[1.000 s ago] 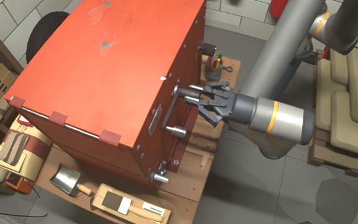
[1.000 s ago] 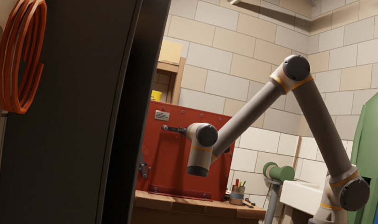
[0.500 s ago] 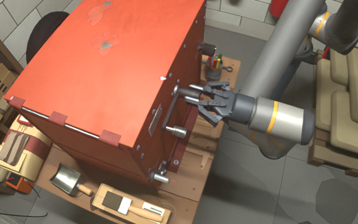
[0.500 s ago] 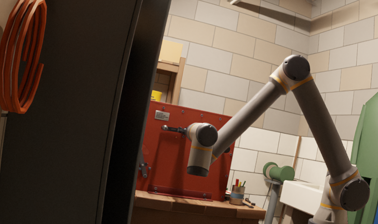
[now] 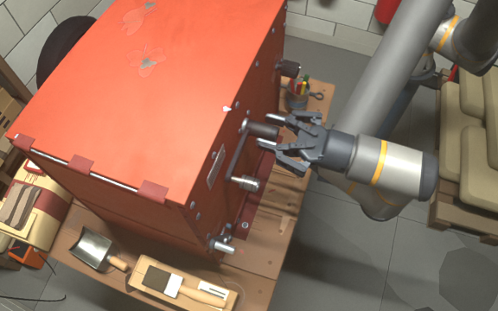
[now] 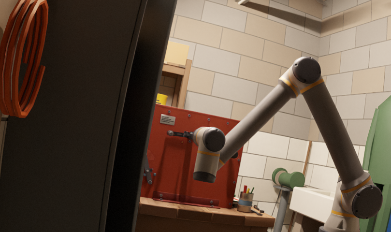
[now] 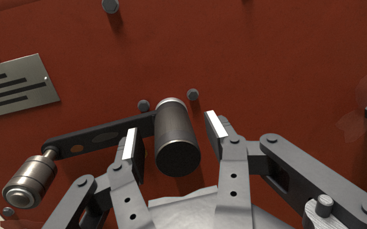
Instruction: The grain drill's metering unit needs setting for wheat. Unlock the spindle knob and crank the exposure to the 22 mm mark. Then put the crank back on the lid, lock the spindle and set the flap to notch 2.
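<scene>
The flap lever [image 5: 222, 245] at the lower corner of the red drill box [image 5: 145, 108] is partly hidden by a dark post in the second side camera. The crank [image 7: 100, 139] sits on the box's side face, its dark arm joining a dark cylindrical hub to a steel handle. My gripper [image 7: 174, 133] is open around that hub and holds nothing. The dark spindle knob [image 5: 288, 67] sticks out farther along the same face.
The wooden bench [image 5: 270, 224] runs under the box, carrying a cup of pens [image 5: 297, 93], a metal scoop [image 5: 93, 250] and a brush [image 5: 180, 287]. Stacked tan sacks [image 5: 482, 142] lie behind my arm.
</scene>
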{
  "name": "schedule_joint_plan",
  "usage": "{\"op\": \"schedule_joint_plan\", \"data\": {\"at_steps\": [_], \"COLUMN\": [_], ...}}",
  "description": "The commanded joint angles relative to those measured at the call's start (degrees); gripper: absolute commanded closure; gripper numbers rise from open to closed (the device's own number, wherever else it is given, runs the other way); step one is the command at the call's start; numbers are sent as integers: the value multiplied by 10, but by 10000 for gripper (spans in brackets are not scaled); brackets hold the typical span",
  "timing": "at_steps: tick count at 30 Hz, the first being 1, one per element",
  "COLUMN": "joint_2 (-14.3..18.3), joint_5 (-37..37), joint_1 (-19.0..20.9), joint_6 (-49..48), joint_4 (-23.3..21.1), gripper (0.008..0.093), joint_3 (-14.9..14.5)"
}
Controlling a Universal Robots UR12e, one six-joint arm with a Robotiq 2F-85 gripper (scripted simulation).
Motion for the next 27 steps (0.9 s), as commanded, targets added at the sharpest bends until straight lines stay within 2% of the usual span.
{"op": "schedule_joint_plan", "data": {"at_steps": [1,13,27], "joint_2": [0,0,-2], "joint_5": [0,-4,-29], "joint_1": [0,4,29], "joint_6": [0,0,0], "joint_4": [0,0,-2], "gripper": [434,434,434], "joint_3": [0,1,4]}}
